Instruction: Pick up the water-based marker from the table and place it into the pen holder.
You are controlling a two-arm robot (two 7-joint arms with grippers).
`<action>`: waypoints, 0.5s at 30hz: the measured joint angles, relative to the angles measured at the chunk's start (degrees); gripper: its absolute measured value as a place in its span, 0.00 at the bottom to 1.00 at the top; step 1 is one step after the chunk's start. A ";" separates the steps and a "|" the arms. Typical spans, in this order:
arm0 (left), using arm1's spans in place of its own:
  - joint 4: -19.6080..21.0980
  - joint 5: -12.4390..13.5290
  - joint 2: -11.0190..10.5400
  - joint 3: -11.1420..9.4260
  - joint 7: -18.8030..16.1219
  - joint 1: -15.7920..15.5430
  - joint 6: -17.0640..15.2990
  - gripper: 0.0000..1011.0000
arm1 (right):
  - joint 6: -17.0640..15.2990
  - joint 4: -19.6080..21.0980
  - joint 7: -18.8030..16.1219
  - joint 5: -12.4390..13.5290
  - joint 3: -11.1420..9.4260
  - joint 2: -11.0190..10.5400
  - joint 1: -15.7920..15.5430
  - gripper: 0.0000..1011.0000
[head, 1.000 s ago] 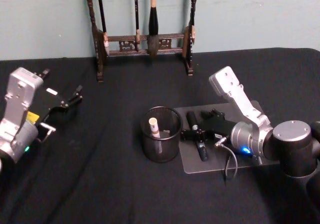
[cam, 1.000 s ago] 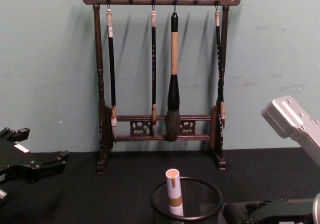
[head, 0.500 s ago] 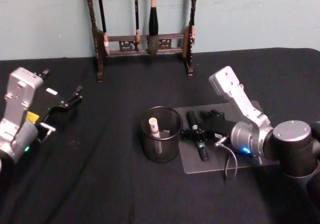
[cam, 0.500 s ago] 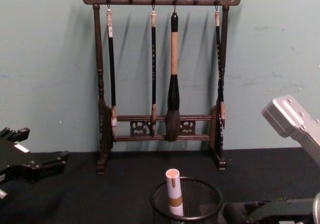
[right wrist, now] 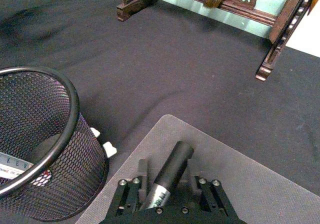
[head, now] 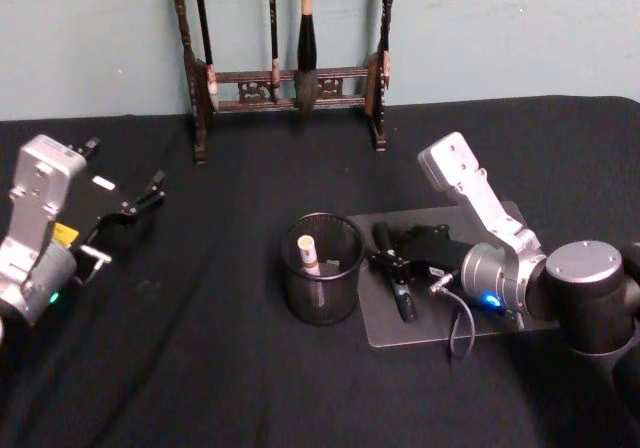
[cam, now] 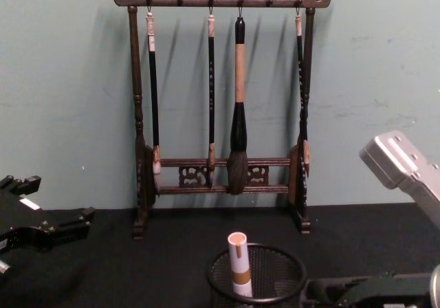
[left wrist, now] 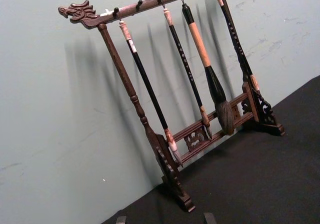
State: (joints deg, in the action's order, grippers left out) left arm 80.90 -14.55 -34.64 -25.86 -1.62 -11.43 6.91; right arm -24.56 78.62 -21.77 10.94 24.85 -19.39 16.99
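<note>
Since the earlier frames, the right gripper (head: 388, 262) has stayed in place beside the pen holder (head: 325, 306) and begun to close its jaws. It now hangs low over the grey mat (head: 440, 326). Its jaws are apart and hold nothing. In the right wrist view a dark pen (right wrist: 172, 169) lies on the mat between them, but I judge they only straddle it.

Another marker (head: 308, 255) is already inside the pen holder. It leans against the mesh wall on the side toward the left edge of the table (head: 220, 368), with its pale flat end rising above the rim. It leans this way probably because the cup is wide and nothing else supports it.

The pen holder stands near the middle of the table, just beside the mat's left edge. The placing is still to come, so the closing serves to grip the water-based marker on the mat.

The left gripper (head: 135, 200) is parked near the table's left edge, fingers apart, facing the brush rack (cam: 220, 1) at the far edge.
</note>
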 joint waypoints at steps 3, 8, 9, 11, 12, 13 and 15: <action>0.00 0.00 0.00 0.00 0.00 0.00 0.00 0.99 | 0.00 0.00 0.01 0.00 0.00 0.00 0.00 0.43; 0.00 0.00 0.00 0.00 0.00 0.00 0.00 0.99 | 0.00 0.00 0.04 0.01 0.00 0.00 0.00 0.30; 0.00 0.00 0.00 0.00 0.00 0.00 0.00 0.99 | 0.00 0.00 0.04 0.01 0.00 0.00 0.00 0.24; 0.00 0.00 0.00 0.00 0.00 0.00 0.00 0.99 | 0.00 0.00 0.05 0.02 0.00 0.00 0.00 0.24; 0.00 0.00 0.00 0.00 0.00 0.00 0.00 0.99 | 0.00 0.00 0.05 0.02 0.00 0.00 0.00 0.24; 0.00 0.00 0.00 0.00 0.00 0.00 0.00 0.99 | 0.00 0.00 0.05 0.02 0.00 0.00 0.00 0.24; 0.00 0.00 0.00 0.00 0.00 0.00 0.00 0.99 | 0.00 0.00 0.05 0.03 0.00 0.00 0.00 0.24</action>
State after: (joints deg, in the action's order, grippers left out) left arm 80.90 -14.55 -34.65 -25.86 -1.62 -11.43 6.91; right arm -24.57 78.62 -21.72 10.97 24.85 -19.39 17.00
